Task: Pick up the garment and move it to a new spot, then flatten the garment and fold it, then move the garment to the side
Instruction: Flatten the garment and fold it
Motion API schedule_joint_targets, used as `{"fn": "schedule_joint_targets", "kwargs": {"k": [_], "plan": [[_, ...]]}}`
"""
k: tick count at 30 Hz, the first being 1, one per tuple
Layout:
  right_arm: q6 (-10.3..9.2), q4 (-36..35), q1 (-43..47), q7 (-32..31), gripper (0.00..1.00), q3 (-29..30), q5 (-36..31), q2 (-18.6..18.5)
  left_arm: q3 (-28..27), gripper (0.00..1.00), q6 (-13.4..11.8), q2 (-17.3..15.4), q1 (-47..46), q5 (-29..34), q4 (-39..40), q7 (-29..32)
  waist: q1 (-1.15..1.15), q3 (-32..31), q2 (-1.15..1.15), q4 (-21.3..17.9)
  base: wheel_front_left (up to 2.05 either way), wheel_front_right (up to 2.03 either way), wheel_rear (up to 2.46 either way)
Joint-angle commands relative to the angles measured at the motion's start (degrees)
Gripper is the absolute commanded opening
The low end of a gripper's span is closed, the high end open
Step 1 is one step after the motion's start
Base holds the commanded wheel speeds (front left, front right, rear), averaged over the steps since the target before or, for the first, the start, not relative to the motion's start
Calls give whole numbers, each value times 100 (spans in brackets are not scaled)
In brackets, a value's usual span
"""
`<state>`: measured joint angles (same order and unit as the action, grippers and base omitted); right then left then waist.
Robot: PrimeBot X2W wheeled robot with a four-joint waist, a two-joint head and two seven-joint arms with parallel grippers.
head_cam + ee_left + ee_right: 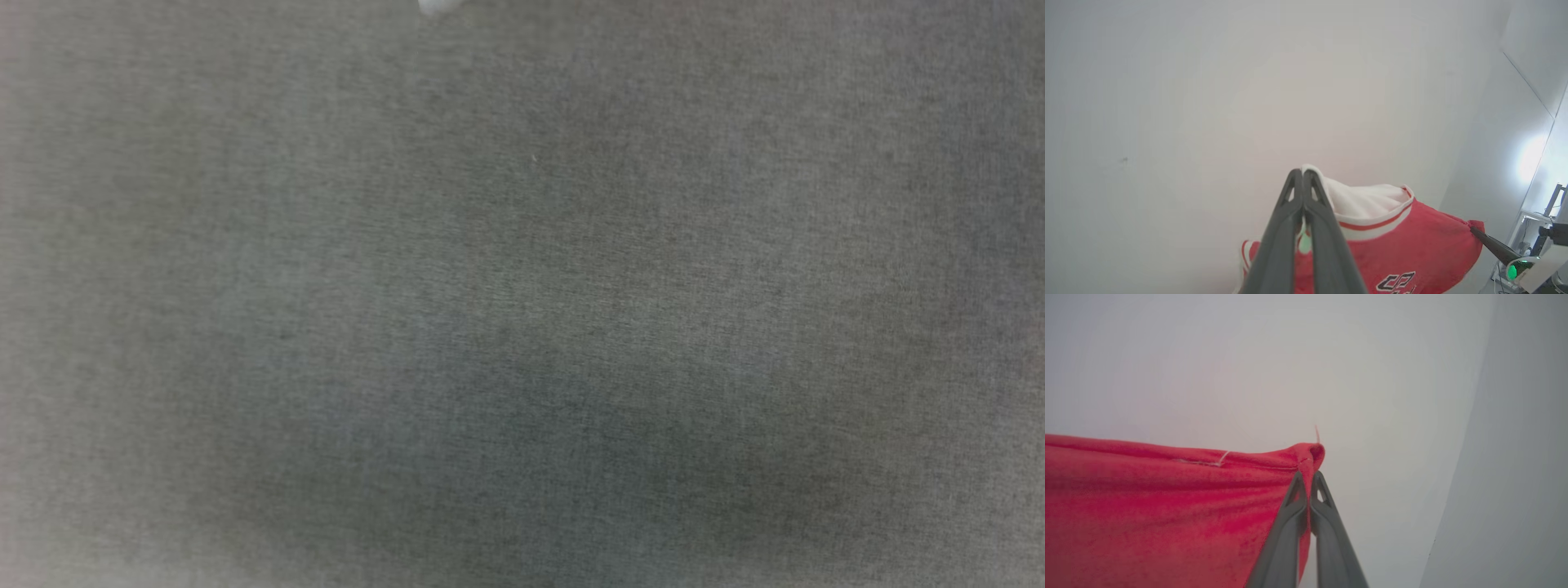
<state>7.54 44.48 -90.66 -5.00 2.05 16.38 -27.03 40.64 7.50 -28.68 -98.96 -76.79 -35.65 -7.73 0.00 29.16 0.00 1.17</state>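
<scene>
Left wrist view, bottom centre: left hand [1303, 174] pressed together, pinching a white fold at the edge of the garment [1412, 249]. Just behind the fingers, a white sleeve [1363, 200] with red-and-white striped trim [1372, 227], then red cloth running toward the lower right of the frame, with black white-edged lettering [1395, 281] cut off by the bottom edge. At the far right end of that red cloth, a bunched corner pinched by the right hand [1473, 229], reaching in from the lower right corner, a green light [1512, 272] on the pale wrist below it. Garment held up between the two hands in front of a plain white wall [1208, 102].

Right wrist view, bottom centre: right hand [1309, 477] closed tight on a red corner of the garment [1167, 514], hem bunched over the fingertips. Red cloth spreading from there to the left edge and lower left, top hem nearly level. Short white thread [1221, 458] on the hem, thin red thread [1316, 433] sticking up from the pinched corner.

Head view: grey woven surface, slightly out of focus; cannot tell what. Small pale patch [433, 6] at the top edge, left of centre.
</scene>
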Motion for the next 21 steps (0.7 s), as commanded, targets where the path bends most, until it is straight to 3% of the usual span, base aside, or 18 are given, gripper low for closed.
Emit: {"fn": "schedule_joint_targets", "kwargs": {"k": [1,6,11,16,21], "plan": [[-10,168,-153,147,0,57,-97,-5,9,0,-9,16,-64,48,-177,-157,0,173,0,-136,0,0,0],[-9,703,-112,441,0,-176,-73,10,187,0,-11,129,266,-274,-119,-294,0,153,0,-124,0,0,0],[-9,911,675,575,0,-739,519,-26,535,0,-7,-128,1333,-593,778,-449,0,112,0,-148,0,0,0],[-9,401,1862,653,0,-1408,1297,-346,634,0,-6,-323,2640,-882,1718,-694,0,26,0,-85,0,0,0],[-9,-598,3314,579,0,-1865,2102,-891,336,0,-6,-443,3965,-814,2482,-747,0,-150,0,-34,0,0,0]]}}
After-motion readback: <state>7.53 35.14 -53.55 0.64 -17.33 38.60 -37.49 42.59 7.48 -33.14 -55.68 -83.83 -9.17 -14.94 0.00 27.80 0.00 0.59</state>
